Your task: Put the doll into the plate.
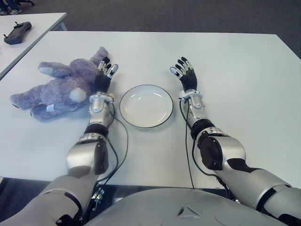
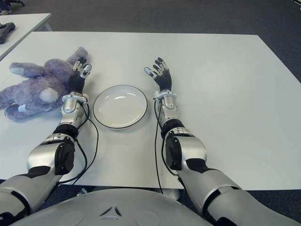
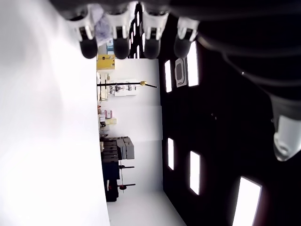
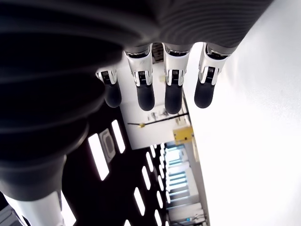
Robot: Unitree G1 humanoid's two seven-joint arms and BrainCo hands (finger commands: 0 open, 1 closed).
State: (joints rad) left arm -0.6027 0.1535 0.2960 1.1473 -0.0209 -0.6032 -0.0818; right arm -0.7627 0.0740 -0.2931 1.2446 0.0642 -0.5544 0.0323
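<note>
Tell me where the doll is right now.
The doll lies on the table, on the robot's left, just beyond the open left hand and left of the plate.

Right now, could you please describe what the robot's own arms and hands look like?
Both arms are silver-grey shells with black joints and thin black cables trailing along each forearm. The left hand and right hand have black ribbed backs, black fingers with white segments, and silver wrist cuffs.

Doll (image 1: 54, 89) left of plate (image 1: 146, 106), on table (image 1: 235, 84).

White table (image 1: 235, 84), grey carpet (image 1: 188, 16)
</note>
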